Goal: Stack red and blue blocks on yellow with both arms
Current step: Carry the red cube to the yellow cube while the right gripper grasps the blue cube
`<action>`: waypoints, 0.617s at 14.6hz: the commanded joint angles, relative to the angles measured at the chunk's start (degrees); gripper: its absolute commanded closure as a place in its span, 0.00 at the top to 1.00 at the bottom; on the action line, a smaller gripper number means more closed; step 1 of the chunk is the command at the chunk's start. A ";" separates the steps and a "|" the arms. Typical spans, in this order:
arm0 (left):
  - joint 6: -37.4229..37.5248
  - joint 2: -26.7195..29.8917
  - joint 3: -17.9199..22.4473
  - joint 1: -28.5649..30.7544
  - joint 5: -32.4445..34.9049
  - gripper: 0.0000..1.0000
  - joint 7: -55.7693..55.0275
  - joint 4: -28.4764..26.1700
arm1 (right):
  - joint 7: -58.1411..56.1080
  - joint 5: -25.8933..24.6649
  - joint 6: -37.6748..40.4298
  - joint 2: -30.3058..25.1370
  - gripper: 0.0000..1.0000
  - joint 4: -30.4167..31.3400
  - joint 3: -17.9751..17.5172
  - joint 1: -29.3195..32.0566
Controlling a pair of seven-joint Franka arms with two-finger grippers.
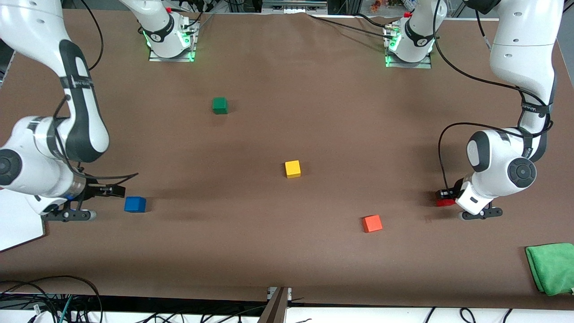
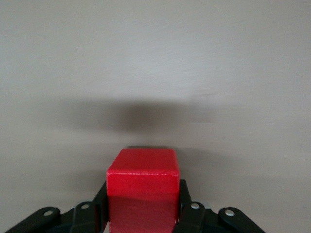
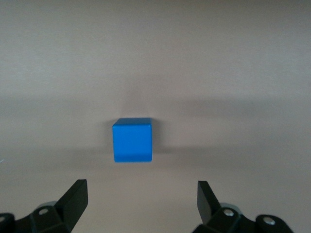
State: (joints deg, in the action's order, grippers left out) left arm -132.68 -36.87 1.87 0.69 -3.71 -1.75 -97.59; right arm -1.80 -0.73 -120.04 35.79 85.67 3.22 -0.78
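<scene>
Nearest the front camera, a folded green cloth (image 1: 552, 268) lay at the table (image 1: 314, 251) edge toward the left arm's end. Slightly farther from the camera, the orange-red cube (image 1: 372, 223) rested alone on the brown surface.

Next, the left gripper (image 1: 448, 196) stood low at the table near the left arm's end, with its fingers (image 2: 190, 213) pressed against both sides of the red block (image 1: 445, 202). In the left wrist view the red block (image 2: 143, 191) sat squarely between the pads.

At about the same depth, toward the right arm's end, the blue block (image 1: 135, 204) sat on the table. The right gripper (image 1: 112, 190) was positioned well above the table just beside it, apart from it. The right wrist view showed the fingers (image 3: 75, 199) spread wide, with the blue block (image 3: 132, 140) ahead of them, not between the tips and untouched.

Farther back, the yellow cube (image 1: 293, 169) stood alone near the middle of the table, well apart from both blocks.

Farthest from the camera, the green cube (image 1: 219, 105) sat on the table nearer the arm bases.
</scene>
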 commanded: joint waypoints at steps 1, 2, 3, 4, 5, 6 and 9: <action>5.40 2.59 -4.31 -0.16 -1.39 0.00 0.87 3.45 | 0.22 0.29 -4.31 2.96 1.00 -0.68 -0.32 0.60; 7.51 2.51 -6.51 -0.25 -1.39 0.00 0.35 6.33 | 0.30 0.29 -5.37 3.84 1.00 -0.76 -0.32 0.51; 9.18 2.51 -8.27 -0.77 -1.39 0.00 -1.49 8.54 | 0.30 0.38 -6.51 4.72 1.00 -0.76 -0.32 0.43; 11.37 2.16 -10.29 -1.73 -0.87 0.00 -4.81 11.00 | 0.30 0.38 -7.91 5.69 1.00 -0.76 -0.32 0.43; 14.18 1.55 -10.83 -4.79 -0.43 0.00 -9.02 13.37 | 0.30 0.73 -9.49 6.83 1.00 -0.68 -0.32 0.43; 16.21 1.02 -10.75 -8.38 -0.51 0.00 -13.68 14.61 | 0.30 1.43 -10.55 7.62 1.00 -0.59 -0.32 0.43; 16.67 0.31 -11.10 -14.47 -1.30 0.00 -22.49 15.85 | 0.30 2.14 -10.74 8.51 1.00 -0.50 -0.32 0.34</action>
State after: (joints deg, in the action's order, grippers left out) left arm -117.65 -34.69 -9.87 -10.47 -3.76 -19.92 -84.43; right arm -1.77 0.28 -130.26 43.86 85.62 3.23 -0.73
